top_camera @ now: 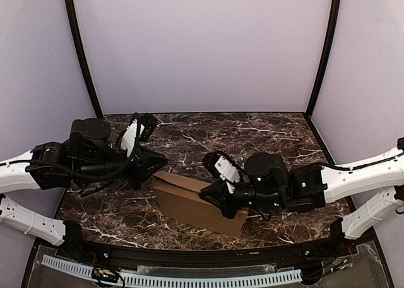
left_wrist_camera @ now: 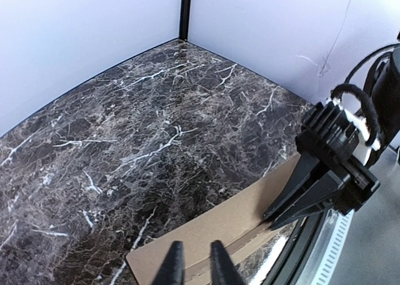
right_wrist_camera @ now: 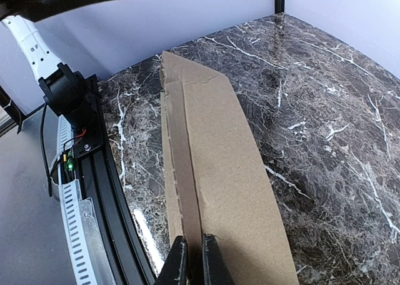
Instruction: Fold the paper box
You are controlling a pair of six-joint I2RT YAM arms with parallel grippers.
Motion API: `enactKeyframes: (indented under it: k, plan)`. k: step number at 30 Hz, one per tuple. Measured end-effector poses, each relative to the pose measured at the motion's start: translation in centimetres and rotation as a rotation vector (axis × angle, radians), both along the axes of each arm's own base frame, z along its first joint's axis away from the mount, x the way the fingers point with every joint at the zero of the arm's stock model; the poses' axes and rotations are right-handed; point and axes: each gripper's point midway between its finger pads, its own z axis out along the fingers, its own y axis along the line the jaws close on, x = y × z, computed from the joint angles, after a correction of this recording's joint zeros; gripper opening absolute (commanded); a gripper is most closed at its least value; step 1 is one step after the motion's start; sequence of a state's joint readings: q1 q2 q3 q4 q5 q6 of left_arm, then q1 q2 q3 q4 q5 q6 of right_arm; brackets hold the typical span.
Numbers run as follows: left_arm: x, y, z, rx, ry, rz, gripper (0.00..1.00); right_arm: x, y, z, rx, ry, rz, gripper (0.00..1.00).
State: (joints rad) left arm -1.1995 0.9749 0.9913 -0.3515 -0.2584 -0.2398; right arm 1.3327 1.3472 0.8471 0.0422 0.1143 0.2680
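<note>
A plain brown, upright cardboard paper box [top_camera: 189,204] stands on the dark, white-veined marble tabletop [top_camera: 259,136] close to its near edge, set at a slant between the two arms, with its left end farther back than its right end. The right gripper [top_camera: 206,194] comes in from the right and meets the box at its upper long edge; in the right wrist view its fingers [right_wrist_camera: 177,263] are pressed almost together on a thin raised fold strip that runs the length of the paper box [right_wrist_camera: 225,172]. The left wrist view shows the same black jaws tapering to a point on the far end of the cardboard [left_wrist_camera: 234,219]. The left gripper [top_camera: 158,168] is in the air above the box's left end, its fingers [left_wrist_camera: 173,266] standing only narrowly apart and clear of the cardboard. Pale lilac walls [top_camera: 202,48] enclose the table
</note>
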Motion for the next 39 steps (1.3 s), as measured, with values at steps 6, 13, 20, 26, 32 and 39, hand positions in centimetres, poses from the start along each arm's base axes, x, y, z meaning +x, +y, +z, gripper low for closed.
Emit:
enactKeyframes:
  k: [6, 13, 20, 26, 32, 39]
  plan:
    - [1.1, -0.4, -5.4, 0.083, 0.033, 0.013, 0.01, 0.1, 0.0, 0.0, 0.0, 0.002, -0.005, 0.04]
    - [0.8, 0.4, -9.9, -0.03, 0.14, 0.035, 0.01, 0.0, -0.1, -0.4, -0.011, 0.003, -0.01, 0.04]
    - [-0.2, 0.8, -10.2, -0.151, 0.196, 0.031, 0.01, -0.7, 0.3, -0.2, -0.011, 0.009, 0.014, 0.27]
    - [-0.1, 0.7, -10.6, -0.154, 0.213, 0.036, 0.01, -1.6, 0.1, 0.9, 0.006, 0.02, 0.063, 0.59]
    - [0.2, 0.2, -10.6, -0.16, 0.21, 0.038, 0.01, -2.3, -3.4, 1.9, -0.021, 0.027, 0.053, 0.46]
    - [0.3, -0.2, -10.6, -0.164, 0.209, 0.035, 0.01, -1.4, -6.9, 3.3, -0.025, 0.004, -0.044, 0.06]
